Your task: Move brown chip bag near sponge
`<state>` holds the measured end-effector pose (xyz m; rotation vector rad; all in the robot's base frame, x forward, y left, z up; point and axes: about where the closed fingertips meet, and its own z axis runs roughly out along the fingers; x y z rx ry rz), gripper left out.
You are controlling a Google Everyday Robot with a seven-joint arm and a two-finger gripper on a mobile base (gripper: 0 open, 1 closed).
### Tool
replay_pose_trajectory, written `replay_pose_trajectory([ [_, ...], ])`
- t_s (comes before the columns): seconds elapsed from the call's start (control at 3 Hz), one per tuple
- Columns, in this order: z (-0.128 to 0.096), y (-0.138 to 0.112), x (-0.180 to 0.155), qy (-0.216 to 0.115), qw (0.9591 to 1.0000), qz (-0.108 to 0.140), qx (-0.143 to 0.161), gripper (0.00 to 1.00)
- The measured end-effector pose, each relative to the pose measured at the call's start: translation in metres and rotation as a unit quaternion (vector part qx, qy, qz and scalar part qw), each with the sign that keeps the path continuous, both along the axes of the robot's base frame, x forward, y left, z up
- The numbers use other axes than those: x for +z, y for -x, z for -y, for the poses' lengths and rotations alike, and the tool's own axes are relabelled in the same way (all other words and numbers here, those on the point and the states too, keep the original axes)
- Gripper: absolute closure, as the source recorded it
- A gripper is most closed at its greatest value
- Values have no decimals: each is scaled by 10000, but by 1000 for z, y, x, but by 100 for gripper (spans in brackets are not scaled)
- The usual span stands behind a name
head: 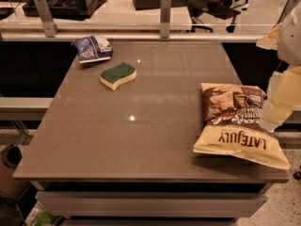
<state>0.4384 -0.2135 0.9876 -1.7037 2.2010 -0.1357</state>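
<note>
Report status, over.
Gripper at right edge of chip bag. Bag flat on table, right side, far from sponge. Blue bag beyond sponge, nothing between.

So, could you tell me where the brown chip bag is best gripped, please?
Probably its crinkled dark far half, from above on the right: the brown chip bag lies flat at the right edge of the table, with the gripper beside it there.

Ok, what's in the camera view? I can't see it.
A brown chip bag lies at the table's right edge, the robot's gripper by its right side. A green sponge and a small blue and white bag sit at the back left.
</note>
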Motion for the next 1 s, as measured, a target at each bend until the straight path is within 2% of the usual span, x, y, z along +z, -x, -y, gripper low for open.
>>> replay_pose_trajectory([
  [0.33, 0, 0, 0, 0, 10000, 0, 0, 0],
  [0.67, -7, -11, -32, 70, 9997, -228, -62, 0],
  [1.0, -21, -21, -85, -75, 9983, -581, -30, 0],
])
